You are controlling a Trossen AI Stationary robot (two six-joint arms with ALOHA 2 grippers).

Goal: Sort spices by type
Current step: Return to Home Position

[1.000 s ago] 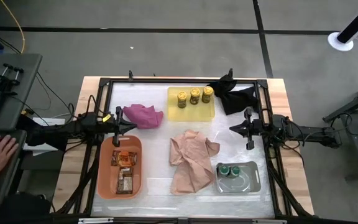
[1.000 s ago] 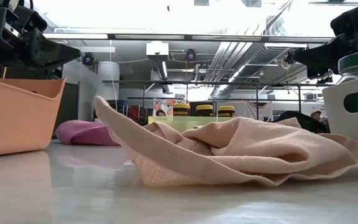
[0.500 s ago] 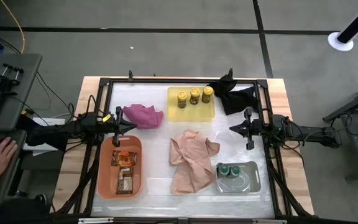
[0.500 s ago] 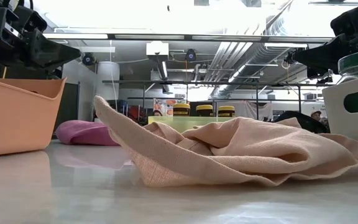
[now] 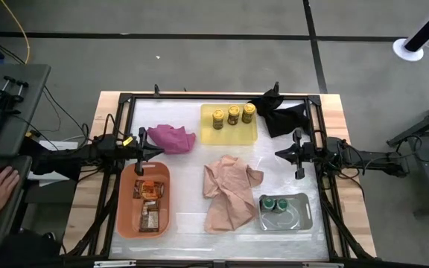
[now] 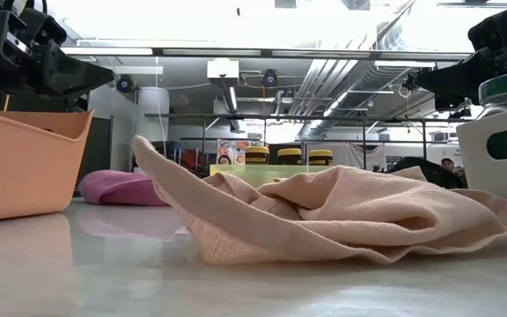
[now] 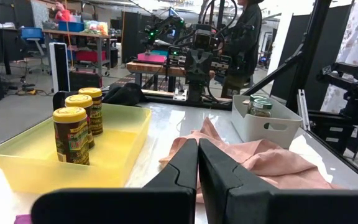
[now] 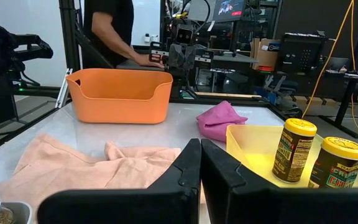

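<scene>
Step in hand: homing, sort apparently complete. Every spice seen sits in a container, grouped by kind; none shows loose on the white-topped desk [image 5: 188,175].

Left end effector [image 5: 153,152]: 9 o'clock side of desk, raised, pointing toward centre, fingers together on nothing (wrist view confirms). Right end effector [image 5: 280,154]: 3 o'clock side, mirror pose, fingers likewise closed and empty.

Three small yellow-lidded jars [image 5: 233,114]: in shallow yellow plastic tray [image 5: 229,135] at 12 o'clock. Upright, lids up, long axis vertical. Row runs roughly 9-to-3, its 3 o'clock end slightly farther back.

Two small green-lidded jars [image 5: 271,203]: side by side in white rectangular bin [image 5: 300,216] at 5 o'clock. Upright, lids up.

Flat brown-orange packets [image 5: 148,189]: lying flat in rounded orange plastic bin [image 5: 123,201] at 8 o'clock, laid along the bin's 12-to-6 length. Which way each packet's own long side runs cannot be told.

Crumpled pink cloth [image 5: 171,138] at 10 o'clock, tan cloth [image 5: 229,190] near centre toward 6, black cloth [image 5: 281,115] at 1 o'clock; all outside the containers.

Next move, as judged: little remains. Both arms need only settle at rest pose, fingers clear of the bin rims and cloths. Low risk; nothing held that could drop.
</scene>
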